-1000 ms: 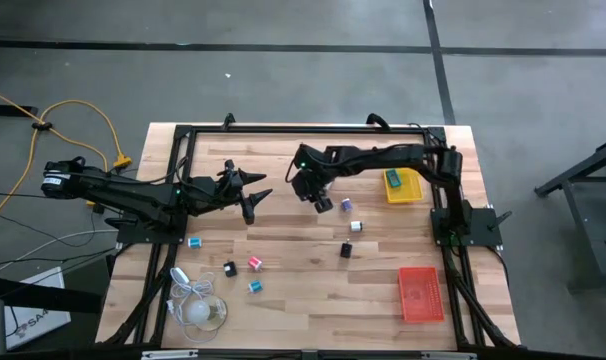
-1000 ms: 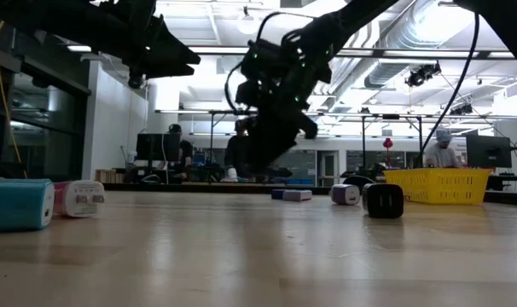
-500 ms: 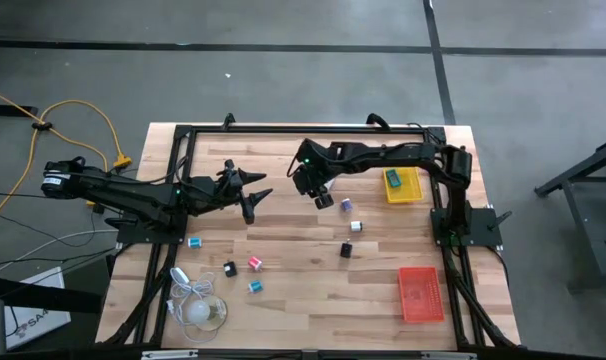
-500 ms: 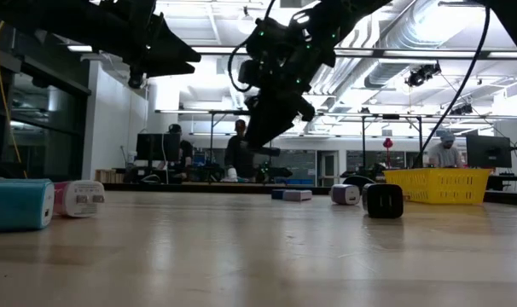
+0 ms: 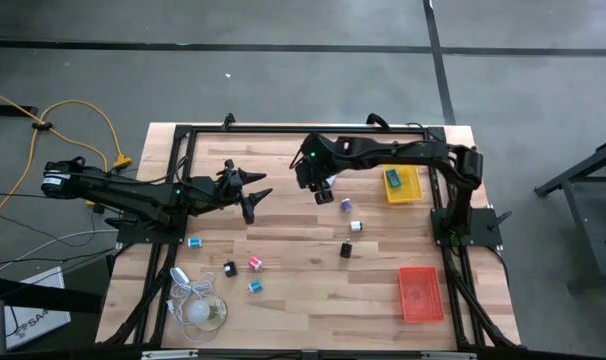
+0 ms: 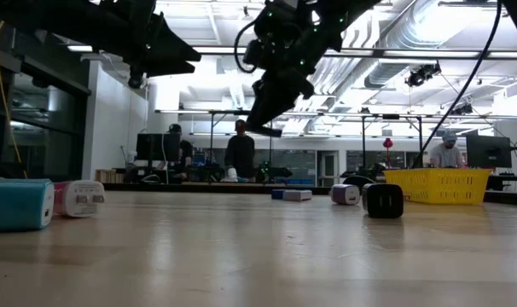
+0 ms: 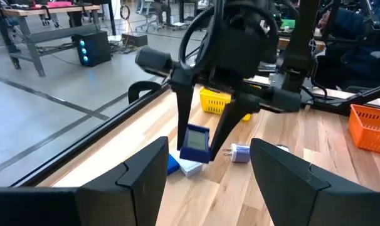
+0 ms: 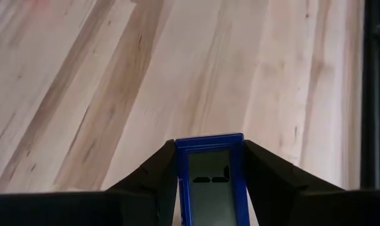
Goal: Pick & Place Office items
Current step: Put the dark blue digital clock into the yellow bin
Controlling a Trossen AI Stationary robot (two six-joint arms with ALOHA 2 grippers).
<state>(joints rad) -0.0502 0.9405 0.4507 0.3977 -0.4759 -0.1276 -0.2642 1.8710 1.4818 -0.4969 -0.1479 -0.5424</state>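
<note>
— Where's the blue piece (image 8: 209,182)?
— Lifted off the desk (image 5: 293,255), roughly flat, pinched in the right hand (image 5: 324,192).
— The others?
— Teal piece (image 6: 18,204) and pink piece (image 6: 78,197) lie together; black piece (image 6: 383,200) apart.

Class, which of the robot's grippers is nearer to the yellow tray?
Right. The right gripper, shut on a blue item, hangs beside the yellow tray; the left gripper waits open, farther off past it.
</note>
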